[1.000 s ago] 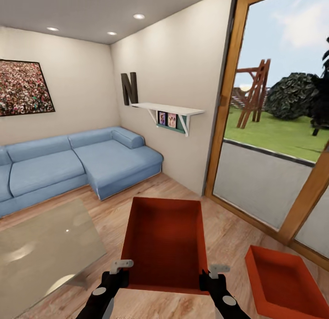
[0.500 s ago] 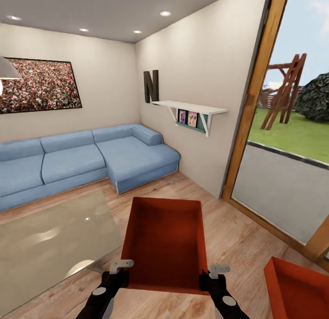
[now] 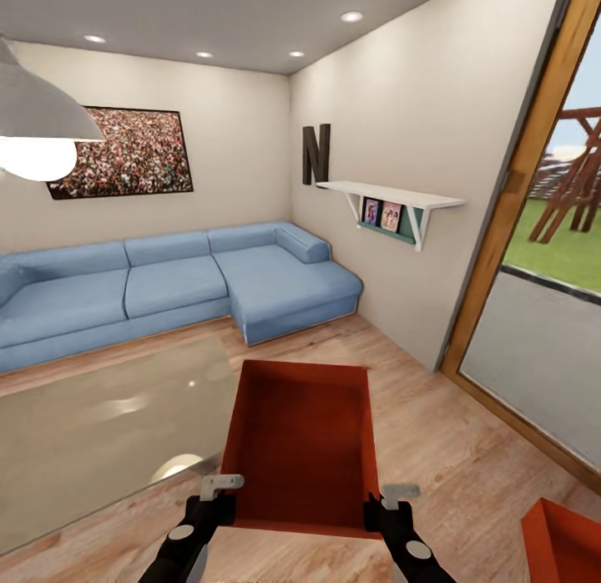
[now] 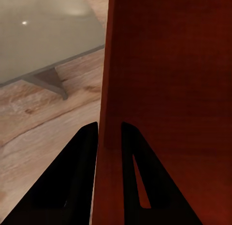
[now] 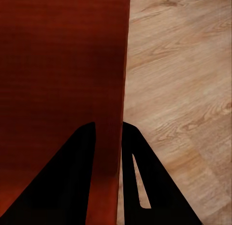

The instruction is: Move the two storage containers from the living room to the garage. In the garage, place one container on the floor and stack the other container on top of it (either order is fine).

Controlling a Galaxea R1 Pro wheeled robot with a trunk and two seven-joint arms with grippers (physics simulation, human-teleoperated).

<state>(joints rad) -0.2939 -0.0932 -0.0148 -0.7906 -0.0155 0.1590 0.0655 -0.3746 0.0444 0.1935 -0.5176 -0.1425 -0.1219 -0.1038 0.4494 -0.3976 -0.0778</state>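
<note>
2 containers: one (image 3: 300, 441) pinched by L gripper (image 3: 224, 493) + R gripper (image 3: 391, 499); other (image 3: 568, 541) on wood floor (image 3: 451, 449).

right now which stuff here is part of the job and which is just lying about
Job:
held storage container, gripped by left tool and right tool
second storage container on the wood floor

Lying about:
blue sofa
glass table
wall shelf

A home living room: blue corner sofa (image 3: 167, 286), glass table (image 3: 92, 428), framed picture (image 3: 125, 153), wall shelf (image 3: 392, 197), wood-plank floor (image 3: 451, 449), garden door (image 3: 534, 257).
</note>
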